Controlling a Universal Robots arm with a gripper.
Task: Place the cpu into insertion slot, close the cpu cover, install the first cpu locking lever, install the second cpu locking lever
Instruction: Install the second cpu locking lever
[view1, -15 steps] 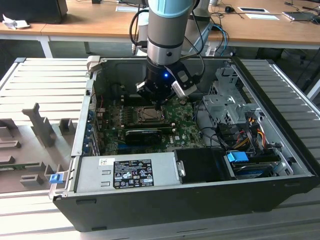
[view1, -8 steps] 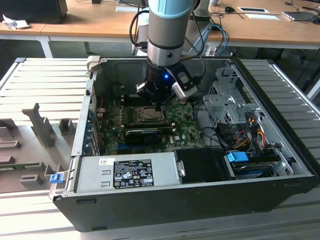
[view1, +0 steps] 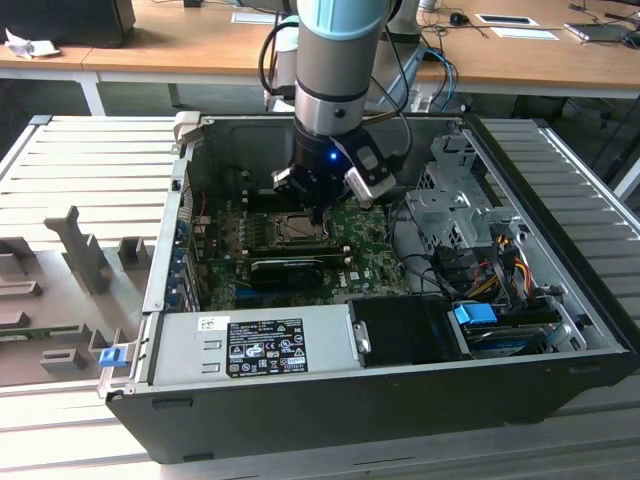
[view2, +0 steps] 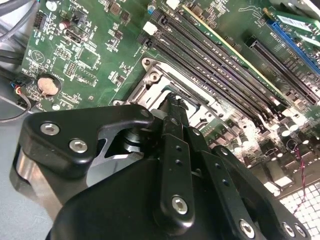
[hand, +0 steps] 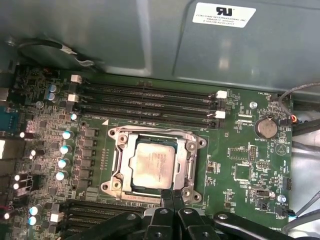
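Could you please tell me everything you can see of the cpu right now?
The cpu is a small flat square chip with a silvery-beige, slightly smudged metal top. In the first wrist view it lies level in the insertion slot, framed by the cpu cover, whose window leaves its top exposed. The hand sits just at the socket's edge, not holding the chip.

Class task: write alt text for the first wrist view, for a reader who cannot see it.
A silvery cpu sits in the insertion slot on a green circuit board, framed by the metal cpu cover. The black gripper, fingers together, meets the socket's near edge. Long black memory slots and a coin battery lie nearby.
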